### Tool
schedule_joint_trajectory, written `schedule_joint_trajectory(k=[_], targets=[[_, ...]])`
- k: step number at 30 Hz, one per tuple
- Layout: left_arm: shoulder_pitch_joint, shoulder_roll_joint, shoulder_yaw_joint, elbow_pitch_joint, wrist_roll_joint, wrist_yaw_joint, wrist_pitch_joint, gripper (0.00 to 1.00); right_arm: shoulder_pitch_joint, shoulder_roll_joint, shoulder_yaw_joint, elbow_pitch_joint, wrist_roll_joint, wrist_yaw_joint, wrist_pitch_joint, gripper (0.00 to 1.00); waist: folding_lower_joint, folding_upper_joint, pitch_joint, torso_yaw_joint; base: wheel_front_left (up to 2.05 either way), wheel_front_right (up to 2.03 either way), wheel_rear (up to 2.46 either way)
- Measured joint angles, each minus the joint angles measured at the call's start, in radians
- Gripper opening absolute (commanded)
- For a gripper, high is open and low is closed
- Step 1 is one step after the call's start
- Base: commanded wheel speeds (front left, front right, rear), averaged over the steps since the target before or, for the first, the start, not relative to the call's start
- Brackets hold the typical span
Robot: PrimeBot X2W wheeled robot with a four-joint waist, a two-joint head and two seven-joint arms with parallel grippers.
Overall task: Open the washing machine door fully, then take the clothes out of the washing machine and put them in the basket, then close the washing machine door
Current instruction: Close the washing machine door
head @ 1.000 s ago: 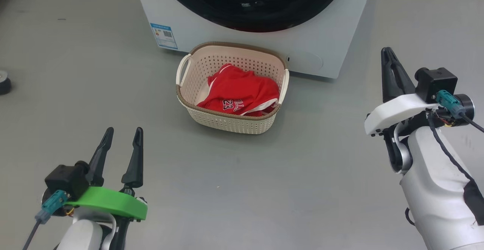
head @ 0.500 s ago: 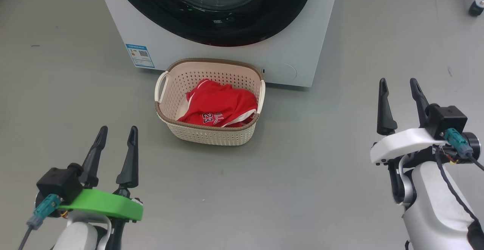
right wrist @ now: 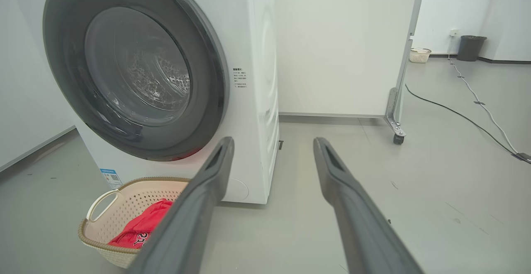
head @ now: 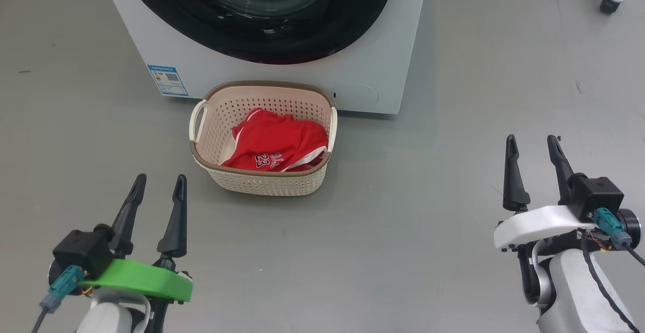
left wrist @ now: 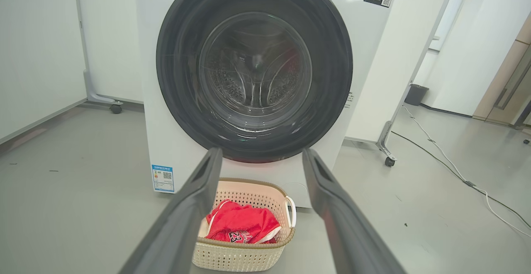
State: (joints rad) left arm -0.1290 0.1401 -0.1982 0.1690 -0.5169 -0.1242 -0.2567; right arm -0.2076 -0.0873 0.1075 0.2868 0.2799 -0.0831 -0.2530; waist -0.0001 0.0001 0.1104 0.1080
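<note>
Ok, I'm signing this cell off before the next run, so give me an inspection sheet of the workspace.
Surface: grey floor, smooth, a few small specks.
Job's things: washing machine door shut on the washing machine; red clothes lying in the basket, which stands on the floor in front of the machine.
Clutter: nothing seen.
Grippers: left gripper open, holding nothing; right gripper open, holding nothing; both apart from the basket.
Cables: loose cables run across the floor to the right of the machine.
Surroundings: white partition on castors beside the machine; dark bin by the far wall.
</note>
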Motion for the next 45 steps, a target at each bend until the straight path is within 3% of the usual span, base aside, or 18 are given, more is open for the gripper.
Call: schedule_joint_trajectory(k=[45], targets=[[0.014, -0.020, 0.006, 0.017, 0.039, 0.000, 0.000, 1.00, 0.118, 0.026, -0.015, -0.114, -0.028, -0.007, 0.000, 1.00, 0.0000, 0.0000, -0.004, -0.017, 0.00, 0.00, 0.00]])
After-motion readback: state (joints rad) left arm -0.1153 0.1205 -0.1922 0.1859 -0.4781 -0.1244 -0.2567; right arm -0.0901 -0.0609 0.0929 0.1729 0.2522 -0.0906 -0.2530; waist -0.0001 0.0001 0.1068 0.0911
